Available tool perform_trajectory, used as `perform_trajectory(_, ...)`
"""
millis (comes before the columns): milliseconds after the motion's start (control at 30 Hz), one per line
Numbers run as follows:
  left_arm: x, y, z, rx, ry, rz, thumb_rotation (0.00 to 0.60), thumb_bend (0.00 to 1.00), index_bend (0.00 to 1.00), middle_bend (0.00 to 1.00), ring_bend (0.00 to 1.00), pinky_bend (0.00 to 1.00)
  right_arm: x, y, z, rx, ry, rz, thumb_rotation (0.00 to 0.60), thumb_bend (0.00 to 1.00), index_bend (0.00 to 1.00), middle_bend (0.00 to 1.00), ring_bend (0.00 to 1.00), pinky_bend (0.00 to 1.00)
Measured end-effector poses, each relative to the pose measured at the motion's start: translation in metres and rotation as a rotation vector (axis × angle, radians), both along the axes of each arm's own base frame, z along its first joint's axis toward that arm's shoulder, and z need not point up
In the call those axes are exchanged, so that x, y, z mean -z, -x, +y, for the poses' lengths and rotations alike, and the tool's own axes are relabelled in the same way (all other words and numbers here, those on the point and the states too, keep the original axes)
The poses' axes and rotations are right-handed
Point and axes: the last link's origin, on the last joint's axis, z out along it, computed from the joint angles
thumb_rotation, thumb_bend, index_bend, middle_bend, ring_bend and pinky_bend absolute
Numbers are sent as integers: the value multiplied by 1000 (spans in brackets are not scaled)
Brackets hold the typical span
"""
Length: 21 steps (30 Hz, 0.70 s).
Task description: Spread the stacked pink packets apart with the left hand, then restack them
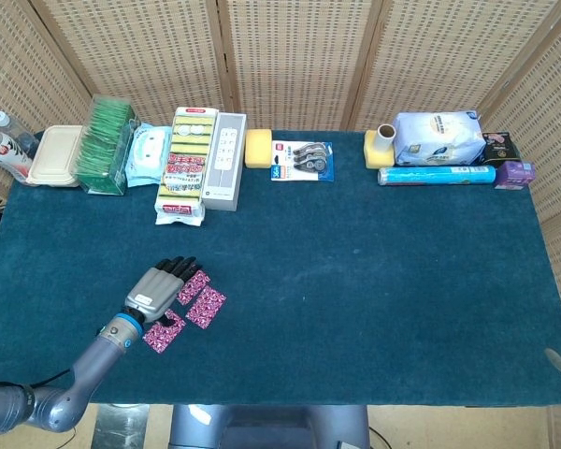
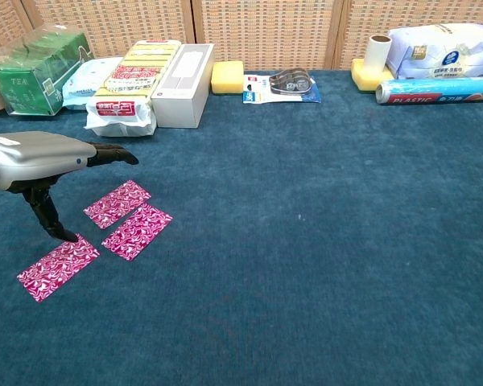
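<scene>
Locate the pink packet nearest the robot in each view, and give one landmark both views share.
Head view: nearest pink packet, lower left, just below the left hand.
Chest view: same packet, lower left, a fingertip of that hand at its far corner.
Shared landmark: yellow sponge at the table's back edge.

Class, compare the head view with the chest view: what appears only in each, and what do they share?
Only the head view shows the bottles at the table's far left and the purple box at far right. Both views show the left hand with one of its fingers reaching down by the nearest packet. Both show three pink packets lying apart.
</scene>
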Motion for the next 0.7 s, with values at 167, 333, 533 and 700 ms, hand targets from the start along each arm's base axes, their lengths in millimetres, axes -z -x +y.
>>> perform_trajectory(167, -2, 10, 3, -8, 0, 8, 600, 71, 0, 0, 0, 117, 0, 0, 0, 0, -3, 0, 600, 5, 77, 0, 0, 0)
perform_trajectory(333, -4, 17, 0, -14, 14, 5, 600, 77, 0, 0, 0, 117, 1, 0, 0, -1, -6, 1, 600, 5, 77, 0, 0, 0)
perform_trajectory(533, -11, 23, 6, -8, -11, -12, 600, 84, 0, 0, 0, 117, 4, -1, -1, -3, -19, 4, 600, 4, 77, 0, 0, 0)
perform_trajectory(700, -11, 25, 14, 45, -21, 0, 600, 96, 0, 0, 0, 116, 5, -1, -1, -2, -20, 4, 600, 5, 78, 0, 0, 0)
